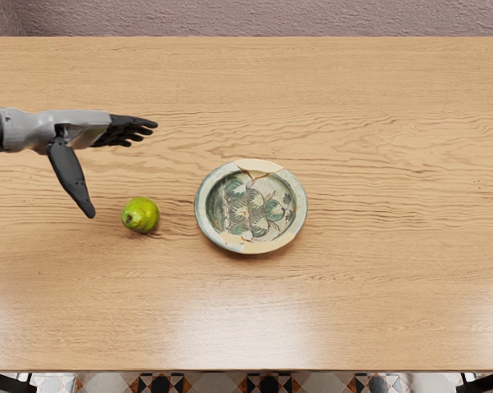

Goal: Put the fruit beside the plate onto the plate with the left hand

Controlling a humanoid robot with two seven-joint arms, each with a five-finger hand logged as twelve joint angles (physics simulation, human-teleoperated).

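Note:
A small green pear (141, 214) lies on the wooden table just left of a patterned round plate (251, 205). The plate holds nothing. My left hand (107, 151) comes in from the left edge and hovers above and behind the pear, to its upper left. Its dark fingers (132, 130) stretch out toward the right and its thumb (72, 178) points down toward the table, so the hand is open and holds nothing. No part of the hand touches the pear.
The wooden table (377, 115) spreads across the whole view, with its far edge at the top and its near edge at the bottom. Tiled floor shows below the near edge.

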